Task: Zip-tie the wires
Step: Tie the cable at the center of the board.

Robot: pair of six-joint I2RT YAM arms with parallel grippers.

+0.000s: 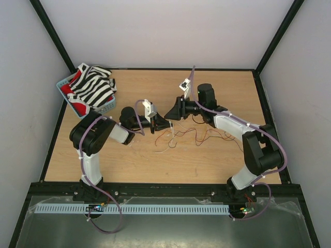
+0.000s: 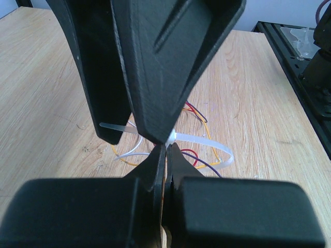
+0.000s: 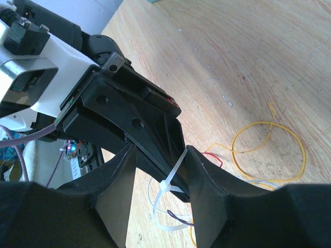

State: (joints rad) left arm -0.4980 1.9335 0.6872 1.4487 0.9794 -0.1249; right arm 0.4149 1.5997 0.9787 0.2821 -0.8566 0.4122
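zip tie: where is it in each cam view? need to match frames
Top external: too thin to make out.
Left wrist: zip tie across centre, looping right.
Right wrist: zip tie low centre, slanting up-right.
Shared landmark: left gripper, shut on it, seen in all three views.

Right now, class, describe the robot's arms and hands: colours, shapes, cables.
The left arm and right arm have bulky black joints and white link sections, with thin purple cables looped along them. The left hand and right hand each have two wedge-shaped matte black fingers.
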